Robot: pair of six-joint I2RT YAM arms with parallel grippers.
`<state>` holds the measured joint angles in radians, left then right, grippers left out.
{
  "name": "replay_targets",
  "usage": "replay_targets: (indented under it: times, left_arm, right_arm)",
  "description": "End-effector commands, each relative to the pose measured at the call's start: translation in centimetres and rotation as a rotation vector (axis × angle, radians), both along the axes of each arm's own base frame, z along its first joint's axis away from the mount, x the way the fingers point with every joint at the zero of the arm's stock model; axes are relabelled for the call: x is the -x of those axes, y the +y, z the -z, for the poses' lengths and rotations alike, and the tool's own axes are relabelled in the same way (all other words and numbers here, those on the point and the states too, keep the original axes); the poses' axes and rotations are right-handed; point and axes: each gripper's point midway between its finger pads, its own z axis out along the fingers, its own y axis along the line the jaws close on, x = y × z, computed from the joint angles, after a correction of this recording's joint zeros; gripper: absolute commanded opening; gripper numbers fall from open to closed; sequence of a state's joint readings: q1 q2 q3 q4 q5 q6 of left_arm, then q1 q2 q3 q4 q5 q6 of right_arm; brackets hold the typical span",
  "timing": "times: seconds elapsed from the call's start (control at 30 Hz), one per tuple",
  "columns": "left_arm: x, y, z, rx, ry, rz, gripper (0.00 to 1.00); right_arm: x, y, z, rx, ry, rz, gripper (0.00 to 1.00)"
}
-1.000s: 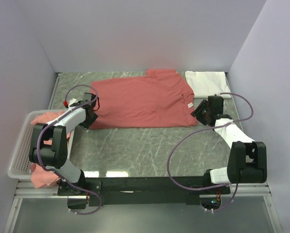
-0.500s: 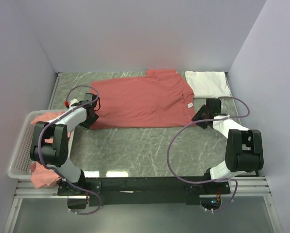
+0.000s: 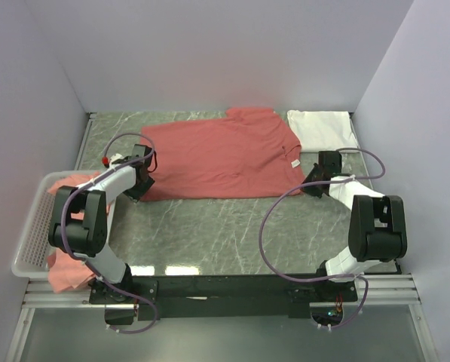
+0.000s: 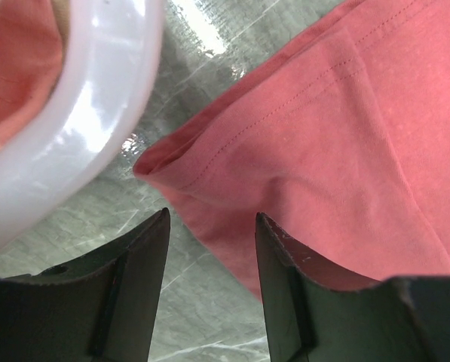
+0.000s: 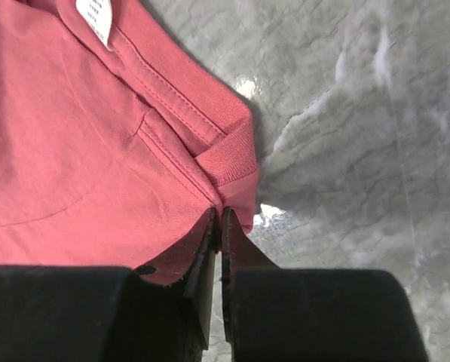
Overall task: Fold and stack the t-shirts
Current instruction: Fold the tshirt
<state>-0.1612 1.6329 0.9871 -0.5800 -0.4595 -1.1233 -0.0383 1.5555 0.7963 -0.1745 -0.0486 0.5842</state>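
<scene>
A coral t-shirt (image 3: 217, 154) lies spread across the back of the table, with its white neck label (image 5: 95, 19) near the right edge. My right gripper (image 5: 218, 211) is shut, pinching the hem of this t-shirt (image 5: 74, 136) at its near right corner by the collar; in the top view the right gripper (image 3: 309, 185) sits at that corner. My left gripper (image 4: 212, 215) stands open over the shirt's near left corner (image 4: 179, 170), one finger over the cloth and one over bare table; the top view shows the left gripper (image 3: 142, 187) there. A folded white t-shirt (image 3: 324, 130) lies at the back right.
A white mesh basket (image 3: 36, 226) hangs off the table's left edge, its rim (image 4: 81, 128) close to my left gripper. More coral shirts (image 3: 66, 275) lie in it and hang over its near rim. Grey walls close in the back and both sides.
My right gripper has moved in on the shirt's near right corner and closed on the hem. The left arm has barely moved and stays open.
</scene>
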Motion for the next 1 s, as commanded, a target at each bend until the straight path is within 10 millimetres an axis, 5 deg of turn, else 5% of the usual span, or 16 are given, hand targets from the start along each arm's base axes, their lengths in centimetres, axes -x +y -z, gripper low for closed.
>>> replay_targets:
  times: [0.0,0.17,0.27,0.4,0.6,0.83,0.97]
  left_arm:
    - [-0.9,0.2,-0.4,-0.003,-0.012,-0.021,0.55]
    - [-0.8,0.2,-0.1,-0.01,0.005,-0.013,0.55]
    - [-1.0,-0.1,-0.4,0.004,-0.003,0.001,0.56]
    - [-0.8,-0.2,-1.5,0.014,-0.028,0.008,0.58]
    - [0.5,-0.2,-1.8,0.04,-0.061,-0.024,0.6]
    - [1.1,-0.5,-0.8,0.066,-0.062,-0.053,0.59]
    - [-0.3,-1.2,-1.9,0.107,-0.133,-0.038,0.52]
  right_arm:
    - [-1.1,-1.8,-1.4,0.092,-0.01,0.017,0.08]
    - [-0.5,-3.9,-2.4,0.21,0.03,0.037,0.2]
    - [0.0,-4.6,-2.3,0.237,0.041,0.053,0.41]
    - [0.0,-3.2,-3.1,0.16,-0.005,0.033,0.56]
    - [1.1,-0.1,-4.3,-0.015,-0.133,0.029,0.6]
    - [1.3,2.7,-3.2,-0.21,-0.185,0.051,0.6]
    - [0.4,3.2,-4.2,-0.255,-0.226,0.051,0.48]
